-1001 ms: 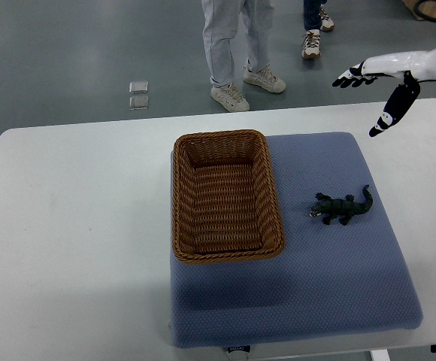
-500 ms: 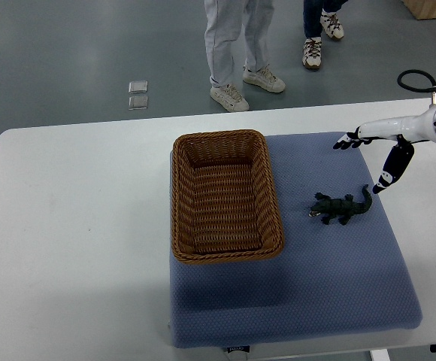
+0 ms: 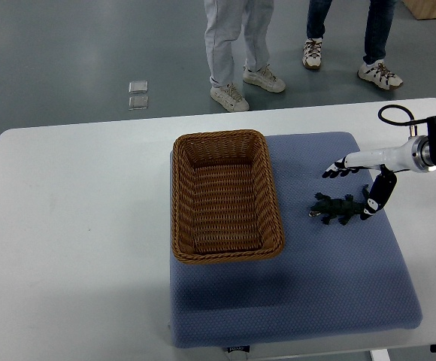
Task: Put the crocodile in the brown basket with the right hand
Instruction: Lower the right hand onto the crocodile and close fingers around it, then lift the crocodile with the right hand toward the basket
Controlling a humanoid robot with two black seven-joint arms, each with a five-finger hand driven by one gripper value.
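A: What is the right hand (image 3: 368, 160) doing?

B: It reaches in from the counter's (image 3: 75, 226) right edge, low over the blue pad (image 3: 293, 301). It is wide open and grips nothing. The thumb (image 3: 376, 197) hangs toward the robot's side, and the dark-tipped fingers (image 3: 331, 172) stretch level, away from the arm.

A: And the crocodile (image 3: 338, 207)?

B: It lies flat on the pad, on the near side of the fingers, in the gap between them and the thumb. Its tail curls up right at the thumb, though I cannot tell if they touch. Its head points away from the arm.

A: Where is the brown basket (image 3: 225, 248)?

B: It is out past the fingertips, apart from the hand, partly on the pad. It is empty.

A: Anything farther off?

B: Beyond the hand and the counter's far edge, two people's legs (image 3: 229, 45) stand on the grey floor.
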